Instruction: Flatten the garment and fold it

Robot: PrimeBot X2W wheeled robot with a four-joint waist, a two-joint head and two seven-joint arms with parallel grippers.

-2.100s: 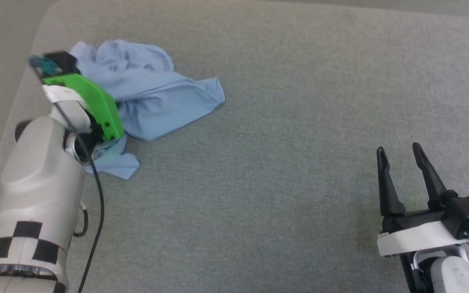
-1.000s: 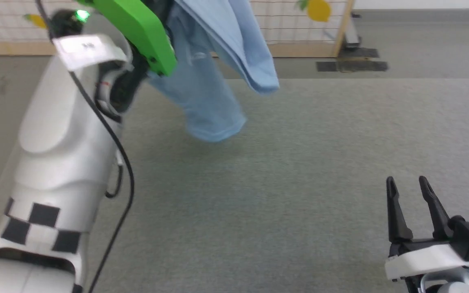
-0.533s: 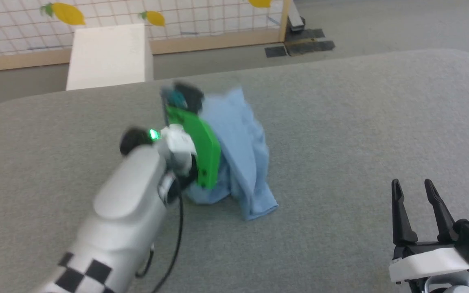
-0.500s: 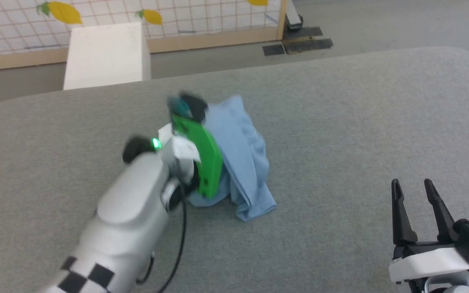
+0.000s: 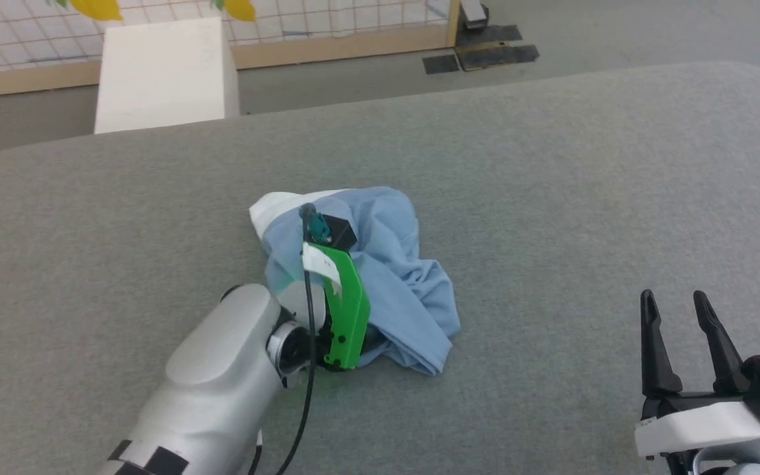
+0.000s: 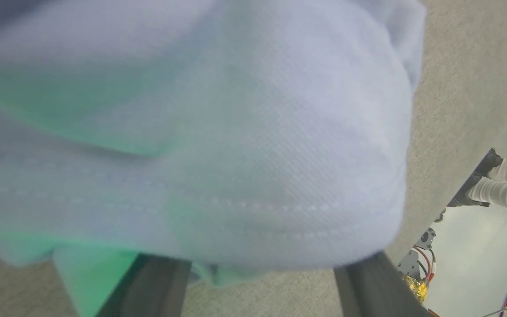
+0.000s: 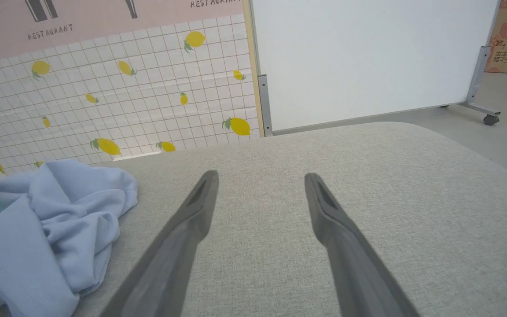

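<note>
Right hand [image 7: 260, 176] (fingers [image 7: 192, 220] apart) hovers over grey surface [image 7: 390, 185]; lemon-tiled wall [image 7: 148, 92] beyond.

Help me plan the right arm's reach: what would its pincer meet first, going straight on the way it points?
Probably the wall or white board beyond the bare grey surface, though depth is unclear: the right pincer points across it, the garment off to its left.

The light blue, soft cotton short-sleeved shirt [image 5: 400, 277] lies crumpled in a loose heap on the grey bench [image 5: 551, 198], bunched right against the left tool [image 6: 260, 286], with a stitched hem draped over that tool's spread fingers. Its white collar piece [image 5: 273, 206] shows at the heap's far edge, beyond the tool, and the whole heap sits well apart from the right tool [image 5: 680, 316], off to its left.
</note>
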